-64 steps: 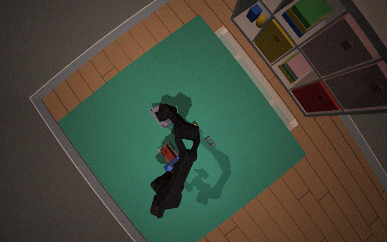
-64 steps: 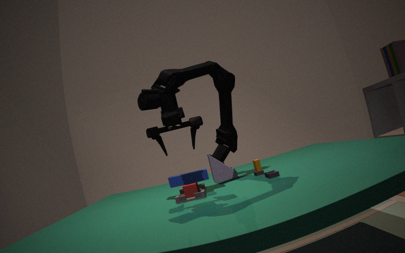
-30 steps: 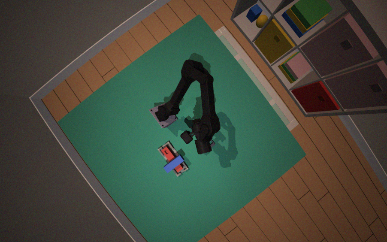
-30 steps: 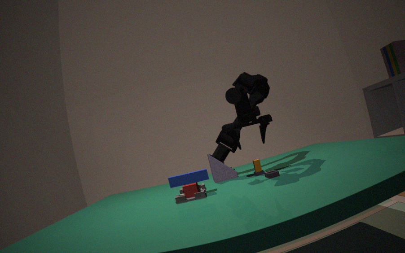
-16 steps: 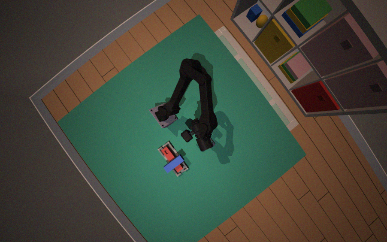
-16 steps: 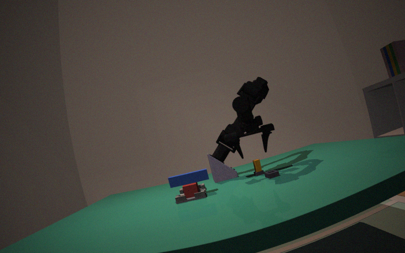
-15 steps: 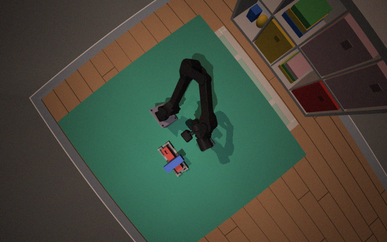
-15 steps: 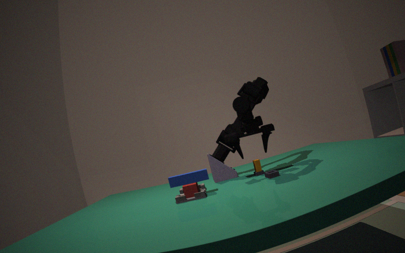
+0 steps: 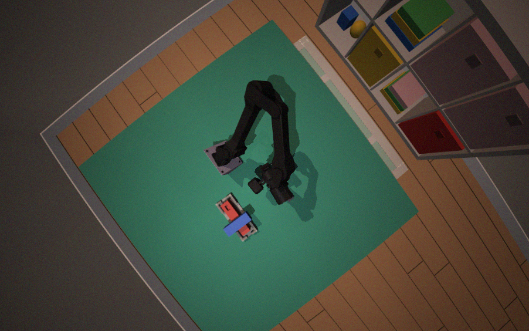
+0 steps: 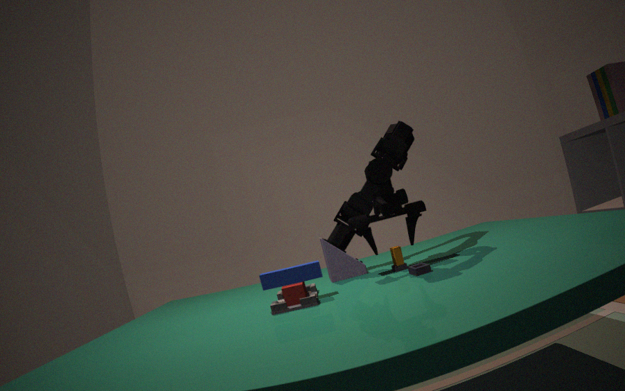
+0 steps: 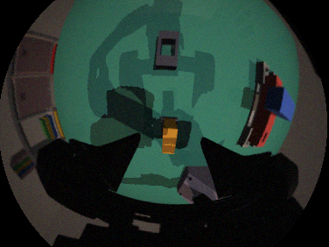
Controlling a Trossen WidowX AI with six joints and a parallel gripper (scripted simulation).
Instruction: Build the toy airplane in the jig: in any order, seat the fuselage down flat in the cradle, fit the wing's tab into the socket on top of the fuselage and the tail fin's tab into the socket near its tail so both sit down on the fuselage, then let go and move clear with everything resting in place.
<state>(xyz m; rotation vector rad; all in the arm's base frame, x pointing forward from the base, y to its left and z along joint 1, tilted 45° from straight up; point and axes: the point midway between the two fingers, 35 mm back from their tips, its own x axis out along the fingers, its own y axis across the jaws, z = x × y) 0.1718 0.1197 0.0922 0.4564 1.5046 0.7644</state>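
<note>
Light was dim; the arm (image 9: 273,128) threw soft shadows on the mat (image 9: 175,187); the wrist view curved, vignetted and blurry.

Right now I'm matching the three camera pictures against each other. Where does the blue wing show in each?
Top: the blue wing is below centre, lying across the red fuselage.
Exterior: lower left of centre, on top of the fuselage.
Wrist: near the right edge.
Shared landmark: the grey jig holding the fuselage.
</note>
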